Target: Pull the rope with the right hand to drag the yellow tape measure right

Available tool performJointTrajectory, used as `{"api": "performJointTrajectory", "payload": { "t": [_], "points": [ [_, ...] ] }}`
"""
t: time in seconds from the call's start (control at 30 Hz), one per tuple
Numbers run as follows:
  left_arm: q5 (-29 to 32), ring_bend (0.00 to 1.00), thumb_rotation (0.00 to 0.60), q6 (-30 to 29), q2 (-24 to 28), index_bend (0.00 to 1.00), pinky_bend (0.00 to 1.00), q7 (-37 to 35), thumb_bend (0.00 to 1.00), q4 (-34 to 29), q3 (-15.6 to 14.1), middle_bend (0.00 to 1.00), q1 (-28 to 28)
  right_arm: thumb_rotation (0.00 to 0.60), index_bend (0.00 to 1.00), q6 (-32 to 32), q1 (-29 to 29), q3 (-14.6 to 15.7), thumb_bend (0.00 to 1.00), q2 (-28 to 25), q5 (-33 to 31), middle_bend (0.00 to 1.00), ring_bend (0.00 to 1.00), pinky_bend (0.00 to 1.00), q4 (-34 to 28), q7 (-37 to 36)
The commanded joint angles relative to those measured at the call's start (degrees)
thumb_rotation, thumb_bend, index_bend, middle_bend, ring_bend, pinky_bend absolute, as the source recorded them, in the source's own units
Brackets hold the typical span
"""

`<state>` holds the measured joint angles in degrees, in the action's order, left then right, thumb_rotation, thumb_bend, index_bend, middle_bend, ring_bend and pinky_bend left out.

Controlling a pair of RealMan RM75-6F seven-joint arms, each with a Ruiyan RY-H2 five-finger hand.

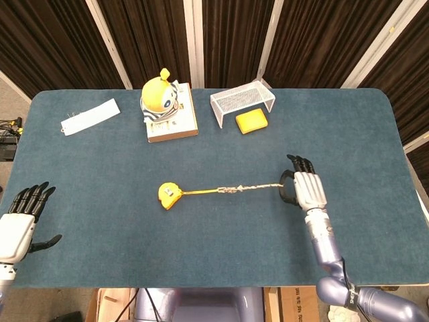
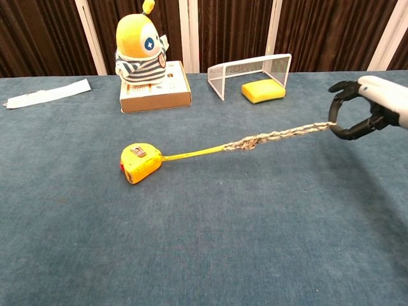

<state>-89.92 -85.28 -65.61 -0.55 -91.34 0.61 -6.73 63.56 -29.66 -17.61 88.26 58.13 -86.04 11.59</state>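
The yellow tape measure (image 1: 169,194) (image 2: 141,162) lies on the blue table (image 1: 362,127), left of centre. Its yellow tape runs right into a knotted pale rope (image 1: 251,188) (image 2: 274,136), stretched taut and rising off the table. My right hand (image 1: 306,190) (image 2: 373,108) grips the rope's far end at the right, fingers curled around it. My left hand (image 1: 20,221) hovers at the table's near left corner with fingers spread, holding nothing; it shows only in the head view.
A yellow striped plush toy (image 1: 159,100) sits on a box (image 1: 175,124) at the back. Right of it stands a white mesh goal (image 1: 242,99) with a yellow sponge (image 1: 251,121) in front. A white paper strip (image 1: 90,116) lies at the back left.
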Motion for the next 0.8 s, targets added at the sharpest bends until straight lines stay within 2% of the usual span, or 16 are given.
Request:
{"api": "performJointTrajectory", "payload": {
  "t": [0.03,0.37,0.8],
  "points": [
    [-0.1,0.0,0.6,-0.2,-0.1,0.0,0.0,0.1,0.0,0.1,0.0,0.0,0.1,0.6,0.59,0.2,0.6,-2.2,0.46,-1.6,-3.5,0.12,0.0,0.0,-1.3,-0.7],
    [-0.3,0.0,0.6,-0.5,-0.3,0.0,0.0,0.7,0.0,0.2,0.0,0.0,0.2,0.6,0.59,1.4,1.5,-5.8,0.46,-4.8,-9.9,0.12,0.0,0.0,-1.5,-1.5],
    [-0.4,0.0,0.6,-0.7,-0.4,0.0,0.0,1.1,0.0,0.2,0.0,0.0,0.3,0.6,0.59,0.6,2.9,-7.3,0.46,-9.1,-13.7,0.12,0.0,0.0,2.4,-3.3]
  ]
}}
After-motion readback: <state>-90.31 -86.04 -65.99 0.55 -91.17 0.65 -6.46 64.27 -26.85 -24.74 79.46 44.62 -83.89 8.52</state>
